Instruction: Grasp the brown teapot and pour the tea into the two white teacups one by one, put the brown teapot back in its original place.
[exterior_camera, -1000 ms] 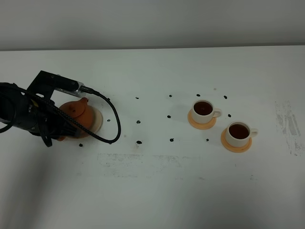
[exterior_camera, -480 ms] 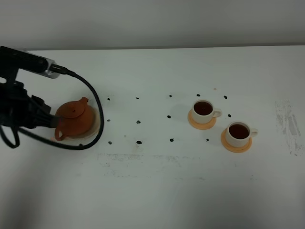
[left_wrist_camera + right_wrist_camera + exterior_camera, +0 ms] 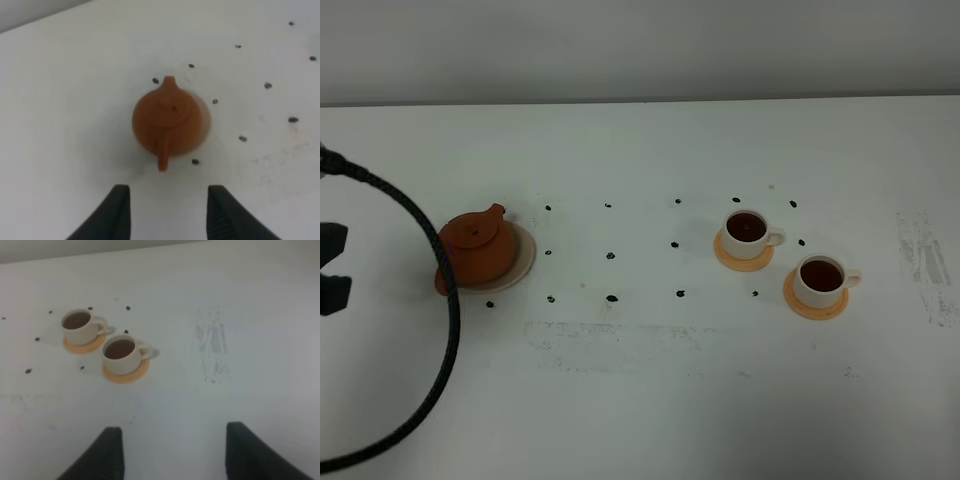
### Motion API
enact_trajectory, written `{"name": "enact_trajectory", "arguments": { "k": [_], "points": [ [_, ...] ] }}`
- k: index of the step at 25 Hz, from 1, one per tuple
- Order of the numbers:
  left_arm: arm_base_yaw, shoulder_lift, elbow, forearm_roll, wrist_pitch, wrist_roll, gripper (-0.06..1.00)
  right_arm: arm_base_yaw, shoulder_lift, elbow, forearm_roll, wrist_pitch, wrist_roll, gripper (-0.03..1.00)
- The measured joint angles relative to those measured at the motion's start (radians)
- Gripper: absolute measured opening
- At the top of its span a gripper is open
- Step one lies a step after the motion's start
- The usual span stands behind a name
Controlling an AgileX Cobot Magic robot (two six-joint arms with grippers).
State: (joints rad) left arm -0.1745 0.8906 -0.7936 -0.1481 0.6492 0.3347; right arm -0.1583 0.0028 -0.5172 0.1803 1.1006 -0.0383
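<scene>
The brown teapot (image 3: 476, 248) sits upright on the pale saucer (image 3: 523, 255), lid on, and serves as the landmark here. In the high view its spout points up and slightly right, its loop handle down and left, and nothing touches it. Small dark specks (image 3: 611, 256) dot the white desk (image 3: 640, 400) around the saucer and toward the cups.

Well to the right of the teapot stand the two white teacups, each on its own orange coaster. The nearer cup (image 3: 747, 231) holds dark tea (image 3: 747, 227) and rests on a coaster (image 3: 741, 259); the farther cup (image 3: 821, 280), a little lower in the view, is likewise filled and sits on its coaster (image 3: 814, 305). Both cup handles point away from the teapot.

The left end effector (image 3: 169, 212) hangs clear of the teapot on the handle side, its two dark fingers (image 3: 119, 210) spread apart with nothing between them (in the high view only its edge and a looping black cable (image 3: 448, 330) show left of the teapot). The right end effector (image 3: 170, 455) is also spread and empty, apart from the cups.
</scene>
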Motion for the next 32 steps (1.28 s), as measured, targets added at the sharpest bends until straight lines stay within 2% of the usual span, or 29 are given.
{"name": "enact_trajectory", "arguments": {
  "k": [3,6,9,11,13,19,21,25,32],
  "points": [
    [0.000,-0.049,0.001,-0.001,0.134,-0.022,0.35,0.000,0.000,0.000,0.000,0.000,0.000,0.44],
    [0.000,-0.095,0.004,0.022,0.218,-0.151,0.35,0.000,0.000,0.000,0.000,0.000,0.000,0.44],
    [0.000,-0.152,0.005,0.087,0.298,-0.274,0.35,0.000,0.000,0.000,0.000,0.000,0.000,0.44],
    [0.007,-0.202,0.008,0.123,0.348,-0.315,0.35,0.000,0.000,0.000,0.000,0.000,0.000,0.44],
    [0.048,-0.254,0.029,0.129,0.382,-0.340,0.35,0.000,0.000,0.000,0.000,0.000,0.000,0.44],
    [0.206,-0.453,0.174,0.099,0.406,-0.350,0.35,0.000,0.000,0.000,0.000,0.000,0.001,0.44],
    [0.236,-0.512,0.217,0.099,0.405,-0.352,0.35,0.000,0.000,0.000,0.000,0.000,0.001,0.44],
    [0.250,-0.591,0.281,0.106,0.399,-0.374,0.35,0.000,0.000,0.000,0.000,0.000,0.001,0.44],
    [0.251,-0.653,0.306,0.137,0.433,-0.397,0.35,0.000,0.000,0.000,0.000,0.000,0.000,0.44]
  ]
}}
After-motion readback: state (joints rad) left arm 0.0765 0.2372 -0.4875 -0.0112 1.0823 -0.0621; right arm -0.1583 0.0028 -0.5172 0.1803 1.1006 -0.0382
